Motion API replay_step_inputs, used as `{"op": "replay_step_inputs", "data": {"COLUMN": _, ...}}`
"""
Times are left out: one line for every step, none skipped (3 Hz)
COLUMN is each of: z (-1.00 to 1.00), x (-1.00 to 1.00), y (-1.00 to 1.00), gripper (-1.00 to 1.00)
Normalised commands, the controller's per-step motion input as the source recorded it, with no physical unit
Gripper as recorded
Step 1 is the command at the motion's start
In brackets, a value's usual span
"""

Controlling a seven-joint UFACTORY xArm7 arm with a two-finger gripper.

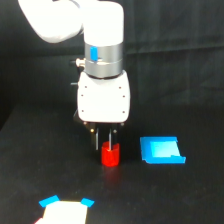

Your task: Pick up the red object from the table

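Looked like a robotics lab or test setup, not a home. Matte black table [30,165] w/ black cloth backdrop [170,40] hung behind, creased in places. White industrial arm [102,65] stood over it. Only small plastic test props lay about, e.g. a blue tray piece [161,150]. No furniture or household stuff.

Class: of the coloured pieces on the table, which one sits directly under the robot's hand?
The red object; the hand is right above it, unlike the blue tray off to the exterior view's right.

matte black table [30,165], glossy white plastic arm housing [104,97], brushed metal wrist ring [104,57], smooth red object [110,155]
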Motion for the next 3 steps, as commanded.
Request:
{"op": "replay_step_inputs", "data": {"z": -0.49, "x": 1.00, "y": 1.00, "gripper": 0.98}}
{"op": "replay_step_inputs", "data": {"z": -0.37, "x": 0.66, "y": 1.00, "gripper": 1.00}}
{"op": "replay_step_inputs", "data": {"z": 0.83, "x": -0.96, "y": -0.64, "gripper": -1.00}}
